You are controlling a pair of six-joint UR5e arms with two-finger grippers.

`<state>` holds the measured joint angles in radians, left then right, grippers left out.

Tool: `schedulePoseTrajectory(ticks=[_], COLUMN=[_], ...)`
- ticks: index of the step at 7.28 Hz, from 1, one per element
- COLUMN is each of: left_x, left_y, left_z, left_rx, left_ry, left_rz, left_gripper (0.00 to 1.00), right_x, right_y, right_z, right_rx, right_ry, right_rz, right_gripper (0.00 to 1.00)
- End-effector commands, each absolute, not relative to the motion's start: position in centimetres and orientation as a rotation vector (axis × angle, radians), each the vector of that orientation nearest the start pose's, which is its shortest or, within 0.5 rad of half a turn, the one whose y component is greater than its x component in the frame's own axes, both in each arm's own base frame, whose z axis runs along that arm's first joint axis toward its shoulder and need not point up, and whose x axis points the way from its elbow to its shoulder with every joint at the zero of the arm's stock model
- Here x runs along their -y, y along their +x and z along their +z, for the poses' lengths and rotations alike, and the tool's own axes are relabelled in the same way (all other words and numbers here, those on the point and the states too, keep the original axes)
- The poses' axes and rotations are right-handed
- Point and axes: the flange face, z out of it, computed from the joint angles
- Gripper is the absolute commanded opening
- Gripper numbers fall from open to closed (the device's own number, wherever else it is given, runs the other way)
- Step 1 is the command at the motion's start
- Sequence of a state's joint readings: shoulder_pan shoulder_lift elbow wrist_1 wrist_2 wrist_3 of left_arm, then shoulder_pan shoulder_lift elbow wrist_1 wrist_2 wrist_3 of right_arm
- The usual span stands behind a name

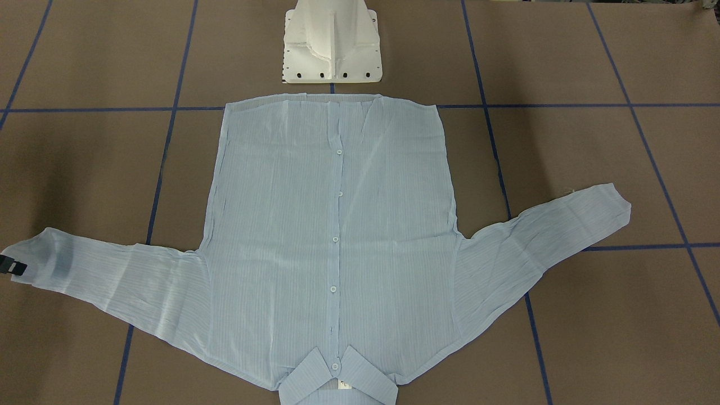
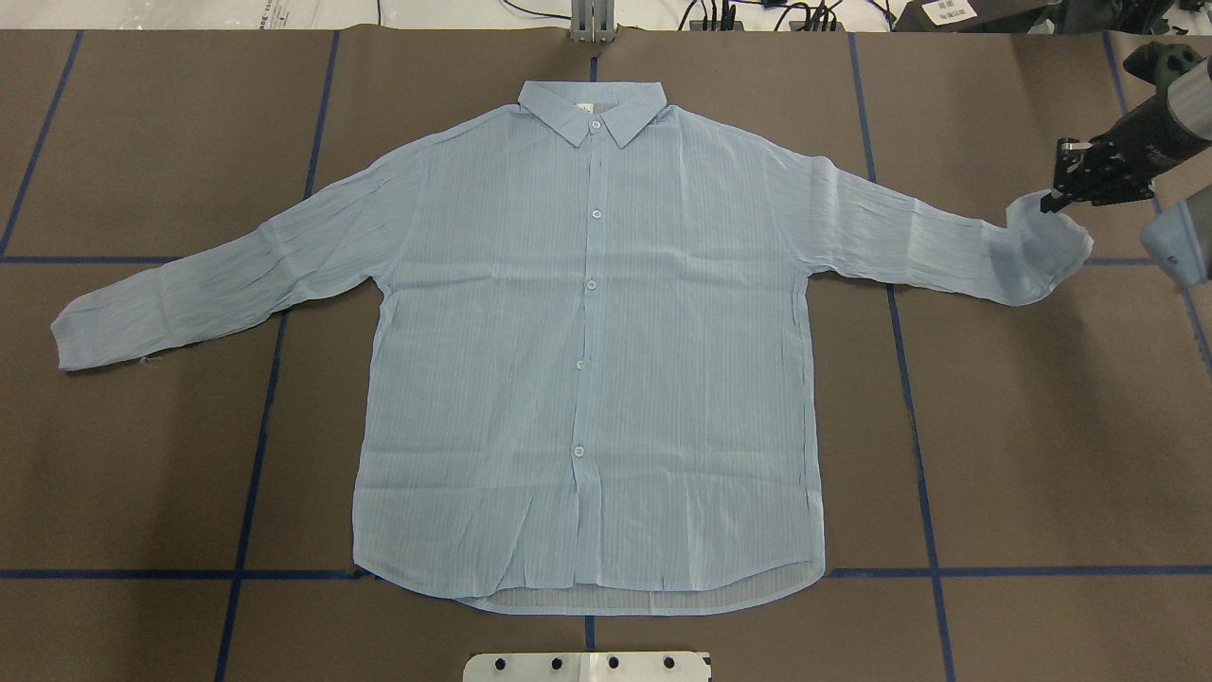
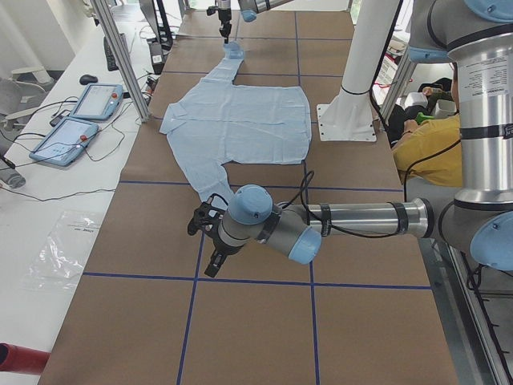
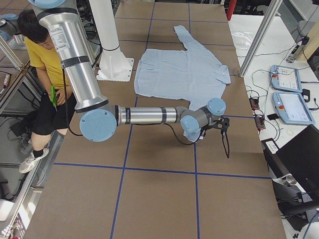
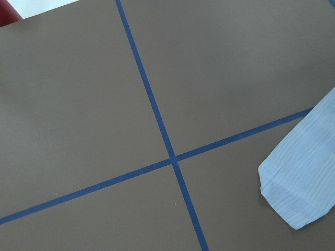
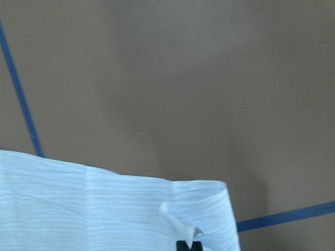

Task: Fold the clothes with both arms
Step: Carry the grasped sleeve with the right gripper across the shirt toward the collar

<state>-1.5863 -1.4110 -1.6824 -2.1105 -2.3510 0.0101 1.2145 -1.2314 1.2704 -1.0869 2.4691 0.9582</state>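
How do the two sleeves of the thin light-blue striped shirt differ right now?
The right-side sleeve has its cuff lifted and curled, pinched by the right gripper; the left-side sleeve lies flat, untouched. The left-side sleeve slants more steeply than the right-side sleeve. Both are wrinkled.

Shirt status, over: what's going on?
Right fingers shut on raised cuff. Left fingers beside other cuff, open and empty. Shirt flat, buttoned, unfolded. Nothing seen blocking.

Bare brown tabletop (image 2: pixel 1042 426) lies open on either side of the spread shirt (image 2: pixel 587 332), the white pedestal (image 2: pixel 587 666) stands just off its hem, and the right tool (image 2: pixel 1049 201) pinches one raised cuff.
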Motion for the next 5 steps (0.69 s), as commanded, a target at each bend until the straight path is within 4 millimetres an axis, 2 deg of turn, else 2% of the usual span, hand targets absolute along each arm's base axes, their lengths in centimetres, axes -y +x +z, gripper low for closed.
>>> schedulePoseTrajectory(ticks=[1, 3, 4, 5], left_x=[44.2, 44.1, 44.2, 44.3], left_y=[-7.0, -7.0, -7.0, -6.7], left_z=[61.3, 61.5, 61.4, 61.2], left_rx=[-0.756, -0.757, -0.757, -0.758], left_ry=[0.517, 0.52, 0.524, 0.526], left_rz=[0.201, 0.203, 0.204, 0.212], left_gripper=[0.99, 0.99, 0.99, 0.99], right_x=[62.9, 64.7, 66.2, 66.8], right_y=[-25.7, -32.7, -37.3, -41.6], right_z=[45.7, 37.0, 32.3, 28.4], right_rx=[1.048, 1.068, 1.06, 1.062], right_ry=[-0.247, -0.288, -0.262, -0.261], right_rz=[0.418, 0.489, 0.548, 0.552], right_gripper=[0.0, 0.0, 0.0, 0.0])
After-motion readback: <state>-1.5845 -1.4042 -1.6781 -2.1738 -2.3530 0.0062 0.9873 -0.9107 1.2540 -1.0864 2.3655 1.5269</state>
